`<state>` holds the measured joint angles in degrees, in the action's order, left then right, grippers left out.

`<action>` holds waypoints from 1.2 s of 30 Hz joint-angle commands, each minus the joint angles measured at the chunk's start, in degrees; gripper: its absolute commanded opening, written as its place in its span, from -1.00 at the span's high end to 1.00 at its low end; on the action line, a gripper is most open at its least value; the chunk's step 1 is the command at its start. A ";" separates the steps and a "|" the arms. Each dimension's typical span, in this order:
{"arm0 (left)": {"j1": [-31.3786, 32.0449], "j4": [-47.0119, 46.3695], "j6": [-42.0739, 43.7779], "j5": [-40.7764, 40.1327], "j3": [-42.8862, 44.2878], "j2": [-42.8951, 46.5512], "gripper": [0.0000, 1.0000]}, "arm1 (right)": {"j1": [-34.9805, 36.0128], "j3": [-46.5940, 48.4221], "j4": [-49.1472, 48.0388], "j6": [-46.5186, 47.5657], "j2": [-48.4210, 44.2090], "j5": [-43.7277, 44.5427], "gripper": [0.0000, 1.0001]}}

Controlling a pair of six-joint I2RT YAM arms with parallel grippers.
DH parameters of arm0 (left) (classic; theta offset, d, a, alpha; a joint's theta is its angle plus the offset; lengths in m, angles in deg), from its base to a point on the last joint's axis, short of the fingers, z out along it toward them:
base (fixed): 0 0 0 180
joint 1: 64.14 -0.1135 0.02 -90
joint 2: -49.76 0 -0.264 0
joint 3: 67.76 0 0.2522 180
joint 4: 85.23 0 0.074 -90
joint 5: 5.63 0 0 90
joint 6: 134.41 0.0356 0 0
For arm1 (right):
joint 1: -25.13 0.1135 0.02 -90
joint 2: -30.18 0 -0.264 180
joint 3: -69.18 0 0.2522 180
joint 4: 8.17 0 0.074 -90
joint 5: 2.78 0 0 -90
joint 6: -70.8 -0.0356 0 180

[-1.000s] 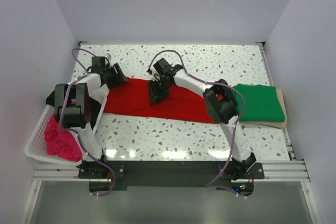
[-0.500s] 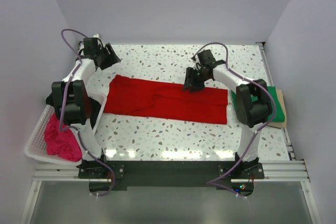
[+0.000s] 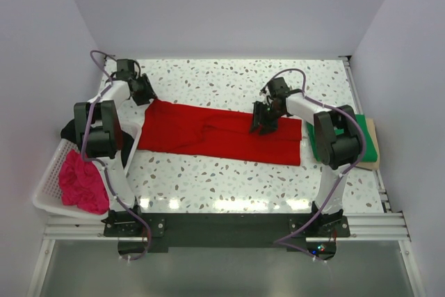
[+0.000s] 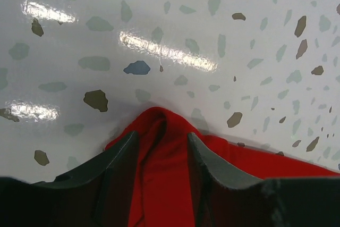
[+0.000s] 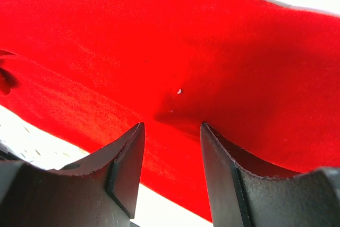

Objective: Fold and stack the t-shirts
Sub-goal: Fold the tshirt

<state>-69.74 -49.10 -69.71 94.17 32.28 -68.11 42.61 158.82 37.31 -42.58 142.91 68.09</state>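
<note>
The red t-shirt (image 3: 208, 133) lies as a long folded strip across the middle of the table. My left gripper (image 3: 148, 97) is at its far left corner. In the left wrist view the open fingers (image 4: 162, 134) straddle a bunched-up corner of the red cloth (image 4: 164, 184). My right gripper (image 3: 261, 124) is over the strip's right part, and its open fingers (image 5: 172, 126) stand on the flat red cloth (image 5: 186, 51). A folded green t-shirt (image 3: 368, 147) lies at the right, partly behind the right arm. The magenta t-shirt (image 3: 80, 182) is crumpled in the basket. A dark shape (image 3: 67, 130) behind the left arm may be the black t-shirt.
The white slotted basket (image 3: 47, 189) hangs at the table's left near edge. A tan board (image 3: 375, 130) lies under the green shirt at the right edge. Speckled tabletop (image 3: 208, 78) shows behind and in front of the red strip. White walls close in three sides.
Both grippers have moved, the left onto the far left corner, the right onto the strip's right part. The strip lies as flat and as long as before.
</note>
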 commanded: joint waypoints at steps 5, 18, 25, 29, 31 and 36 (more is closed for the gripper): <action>-0.28 -3.74 -0.54 0.57 -1.64 -0.17 0.14 | -0.34 0.41 0.71 1.49 1.62 0.94 -0.01; -0.11 -8.83 -3.61 2.50 -2.52 -1.75 0.24 | -0.34 0.24 1.50 2.63 2.15 0.50 -0.01; -0.02 -10.06 -5.02 3.56 -3.48 -2.20 0.69 | -0.25 0.06 2.20 2.81 2.15 1.47 -0.01; -0.02 -10.42 -5.11 0.93 -5.06 -0.88 1.00 | -0.34 0.06 3.43 2.46 2.15 3.57 -0.01; -0.02 -10.16 -5.02 -0.74 -5.33 0.17 1.00 | -0.60 0.06 3.87 2.28 2.15 4.37 -0.01; -0.02 -10.85 -5.37 -8.74 -7.61 4.30 1.00 | -1.39 -0.38 5.45 1.76 1.97 6.57 -0.01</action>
<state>-69.63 -57.69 -74.43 91.77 26.01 -68.59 42.26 159.12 38.25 -41.60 143.17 68.41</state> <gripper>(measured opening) 0.020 0.503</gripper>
